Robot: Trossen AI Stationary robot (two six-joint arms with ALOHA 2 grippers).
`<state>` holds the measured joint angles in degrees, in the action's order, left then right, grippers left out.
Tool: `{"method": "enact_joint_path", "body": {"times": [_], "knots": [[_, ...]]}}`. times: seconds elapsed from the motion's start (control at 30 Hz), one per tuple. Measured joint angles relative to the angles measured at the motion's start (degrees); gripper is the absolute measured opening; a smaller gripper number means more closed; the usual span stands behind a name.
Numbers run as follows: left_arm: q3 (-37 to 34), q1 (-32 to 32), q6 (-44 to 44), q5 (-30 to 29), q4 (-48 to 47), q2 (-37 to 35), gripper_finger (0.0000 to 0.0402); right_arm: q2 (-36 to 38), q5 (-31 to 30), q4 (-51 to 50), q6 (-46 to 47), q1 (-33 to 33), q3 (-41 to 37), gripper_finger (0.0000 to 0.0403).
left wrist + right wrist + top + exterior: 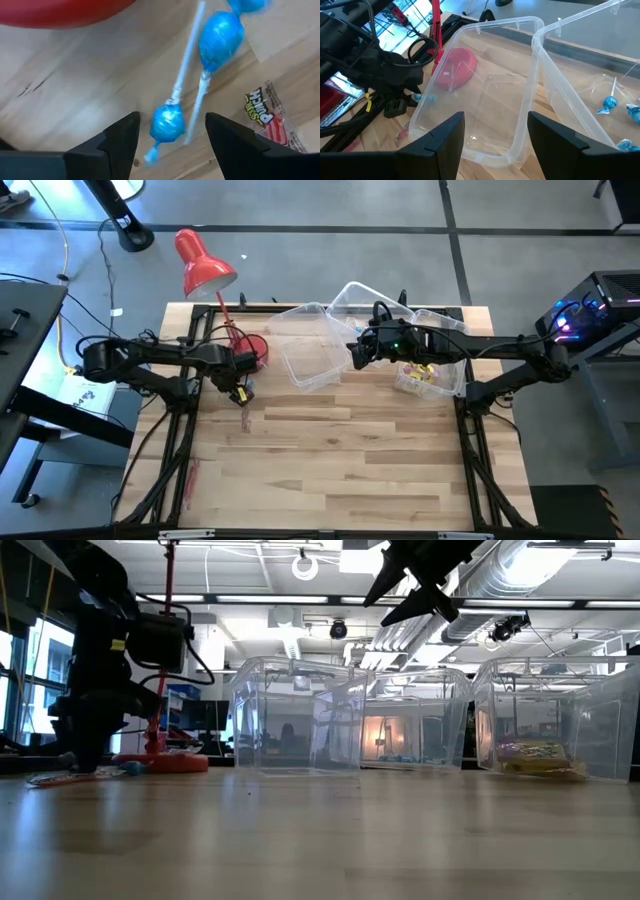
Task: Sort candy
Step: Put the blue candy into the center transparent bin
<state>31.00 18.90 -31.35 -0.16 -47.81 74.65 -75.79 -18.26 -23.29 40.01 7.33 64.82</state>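
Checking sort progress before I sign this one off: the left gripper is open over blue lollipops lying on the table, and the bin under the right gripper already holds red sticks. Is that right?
Not quite. The left gripper is open over blue lollipops on the table, but the bin under the right gripper is empty, as the right wrist view shows.

Wooden table [340, 470]; clear glossy plastic bins [310, 355]; shiny blue-wrapped candy [167, 122].

"PUNCH" in white letters on the red candy wrapper [270, 120] beside the blue lollipops [220, 37]
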Motion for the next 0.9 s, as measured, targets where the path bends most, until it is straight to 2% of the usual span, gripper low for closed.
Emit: {"method": "enact_joint_path", "body": {"times": [0.1,0.17,0.27,0.3,0.53,0.7,0.9], "knots": [[0.03,-0.04,0.02,-0.22,0.03,0.02,0.0189,0.00,0.00,0.01,0.07,0.00,0.00,0.0212],[0.04,-0.02,-0.01,-0.06,0.06,0.02,0.0145,-0.01,0.00,0.02,0.28,0.00,0.00,0.0212],[0.11,0.00,-0.19,1.00,0.01,0.02,0.0055,-0.01,0.00,0.02,0.37,0.00,0.00,0.0212],[0.18,-0.01,-0.61,1.26,-0.18,-0.05,0.0046,0.00,0.00,0.03,0.51,0.00,0.00,0.0212],[2.32,-3.46,-1.54,3.10,-4.69,-4.43,0.0048,0.00,1.39,0.03,1.58,0.00,0.00,0.0212],[5.03,-7.97,-3.53,6.41,-5.82,-13.24,0.0048,-0.02,3.30,0.26,2.27,-0.11,0.00,0.0212],[8.76,-13.90,-10.68,6.13,-5.77,-23.13,0.0048,-0.02,3.74,3.86,2.37,-1.17,0.00,0.0212]]}}
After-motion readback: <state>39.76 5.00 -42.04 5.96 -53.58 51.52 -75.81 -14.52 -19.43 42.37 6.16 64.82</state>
